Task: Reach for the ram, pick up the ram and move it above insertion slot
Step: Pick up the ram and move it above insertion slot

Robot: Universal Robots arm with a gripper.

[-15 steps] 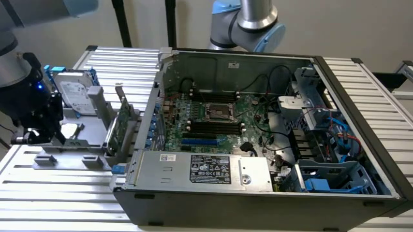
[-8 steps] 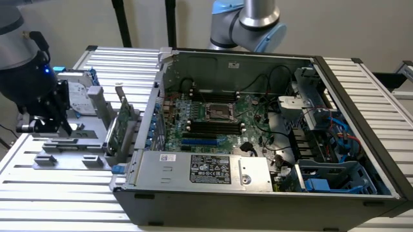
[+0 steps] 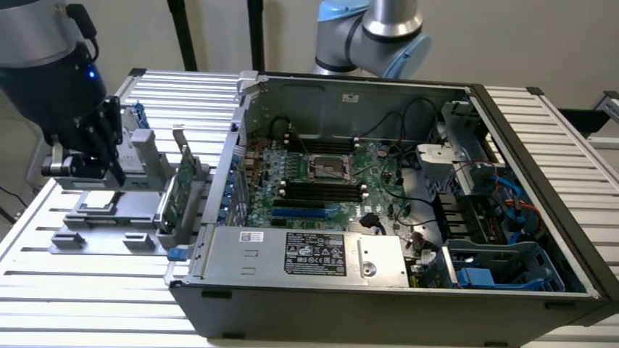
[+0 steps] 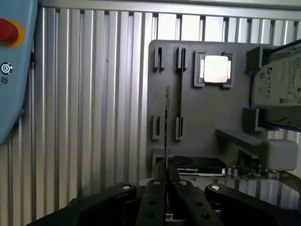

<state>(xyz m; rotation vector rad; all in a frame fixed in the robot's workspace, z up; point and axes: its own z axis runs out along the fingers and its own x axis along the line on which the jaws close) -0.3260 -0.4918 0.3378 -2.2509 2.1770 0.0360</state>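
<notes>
The ram [image 4: 167,122] is a thin stick seen edge-on, running out from between my two black fingers [image 4: 156,195] over the grey fixture plate [image 4: 202,113]. My gripper [image 4: 168,182] is shut on its near end. In the exterior view my gripper [image 3: 77,172] hangs just above that fixture plate [image 3: 101,217] at the view's left, well apart from the open computer case [image 3: 541,239]. The black memory slots [image 3: 320,190] lie on the motherboard in the middle of the case.
A green expansion card [image 3: 184,185] with a metal bracket stands upright between my gripper and the case wall. The fixture also carries a square processor chip [image 4: 215,69], a silver hard drive [image 4: 277,80] and a black card [image 4: 197,165]. A blue pendant [image 4: 11,70] lies beside the fixture.
</notes>
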